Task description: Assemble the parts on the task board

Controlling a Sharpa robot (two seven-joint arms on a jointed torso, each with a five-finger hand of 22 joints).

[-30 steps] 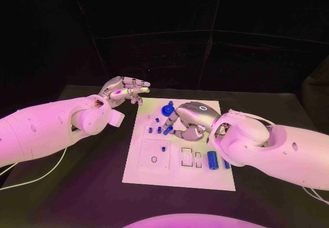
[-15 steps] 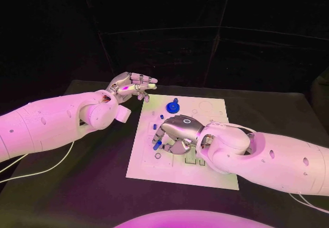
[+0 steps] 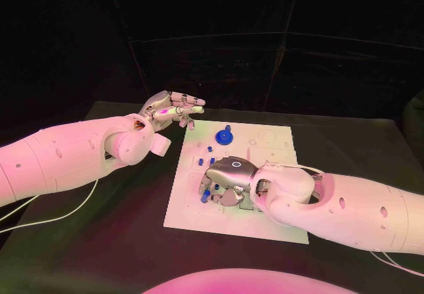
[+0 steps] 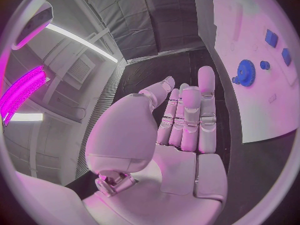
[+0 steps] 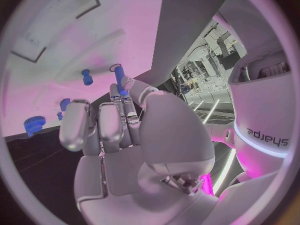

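Observation:
The white task board [image 3: 265, 226] lies in the middle of the black table. My right hand [image 3: 228, 180] hovers low over the board's left half and pinches a small blue peg [image 3: 206, 195] at its fingertips; the right wrist view shows the same blue peg [image 5: 117, 77] between thumb and finger. A blue gear [image 3: 224, 136] stands at the board's far end, with small blue parts [image 3: 206, 162] between it and the hand. My left hand [image 3: 172, 108] is raised beside the board's far left corner, fingers stretched out and holding nothing. The left wrist view shows the gear [image 4: 244, 79] beyond that hand [image 4: 187, 120].
A rectangular recess [image 3: 196, 208] in the board lies just below the right hand. Round outlines [image 3: 263, 136] mark the board's far right part. The right forearm [image 3: 353, 208] covers the board's near right side. A white cable [image 3: 53, 217] trails on the table at left.
My right hand has carried the blue peg from the board's middle toward its near left part and sunk lower. The left hand has stayed put; the camera has shifted slightly.

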